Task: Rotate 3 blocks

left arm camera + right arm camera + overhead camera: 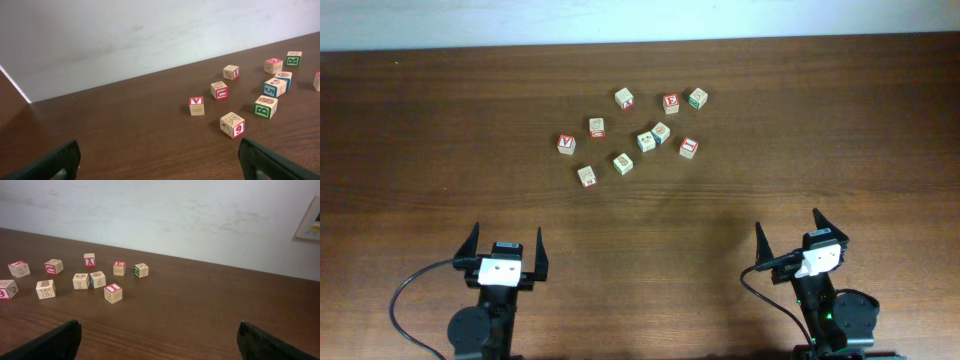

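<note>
Several small wooden alphabet blocks lie scattered at the far middle of the table. The red-faced block with a white letter (566,143) (196,106) (18,269) is the leftmost. Two pale wood blocks with coloured sides (586,176) (623,162) lie nearest the arms; the nearer one (232,124) shows a red side in the left wrist view. My left gripper (506,235) (160,160) and right gripper (788,225) (160,337) sit at the near edge, both open and holding nothing, well short of the blocks.
Other cubes share the cluster: a green-faced one (697,97) at the far right, a blue-sided one (647,140) touching a pale neighbour (661,131), and red-faced ones (688,147) (670,102). A white wall runs along the table's far edge.
</note>
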